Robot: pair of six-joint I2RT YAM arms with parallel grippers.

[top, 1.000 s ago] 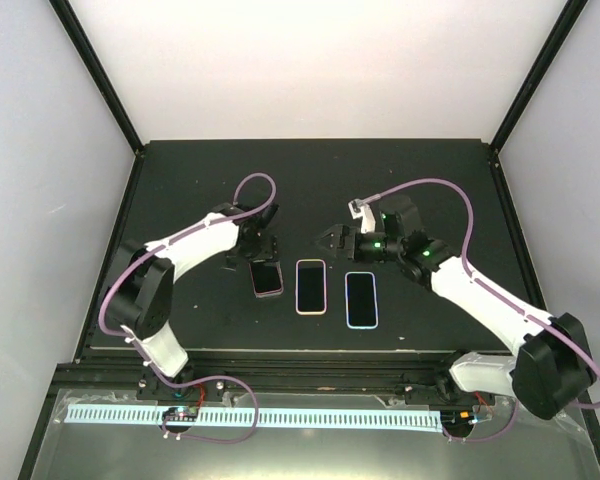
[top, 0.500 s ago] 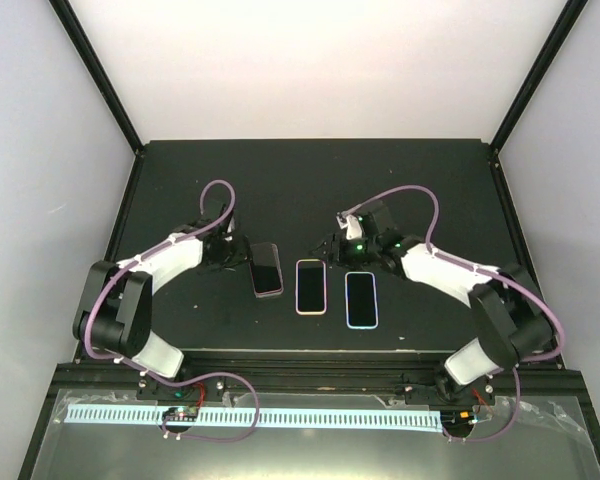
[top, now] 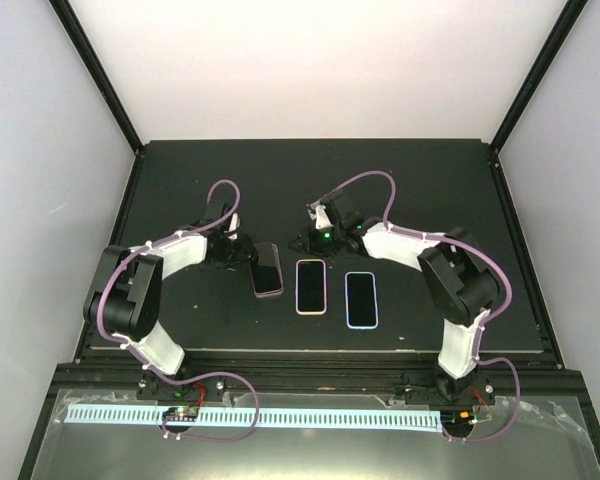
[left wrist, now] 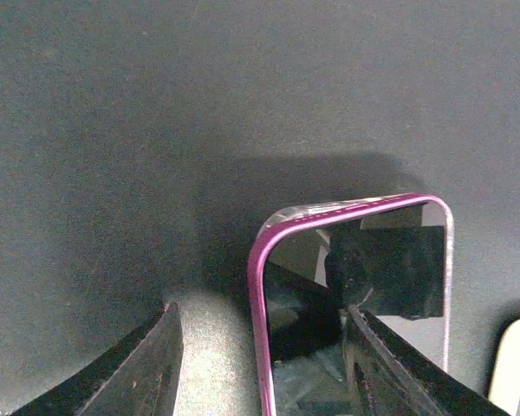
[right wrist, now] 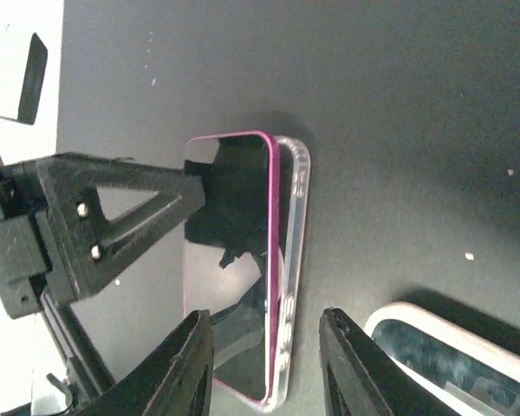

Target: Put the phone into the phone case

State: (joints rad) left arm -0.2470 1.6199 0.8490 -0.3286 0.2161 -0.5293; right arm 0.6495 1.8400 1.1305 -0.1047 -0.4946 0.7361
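left end effector (left wrist: 260, 314) wide astride pink-rimmed phone (left wrist: 368, 260) edge, right end effector (right wrist: 264, 317) parted near it

Robotics laboratory test cell. A matte black table (top: 430, 180) sits inside an enclosure of plain white wall panels (top: 310, 70) joined by black frame struts (top: 92, 65). The left arm (top: 175, 255) and right arm (top: 420, 250), both white and black, rise from a black mounting rail (top: 310, 372) at the near edge, trailing purple cables (top: 365, 180). A white light strip (top: 280, 417) runs below the rail.
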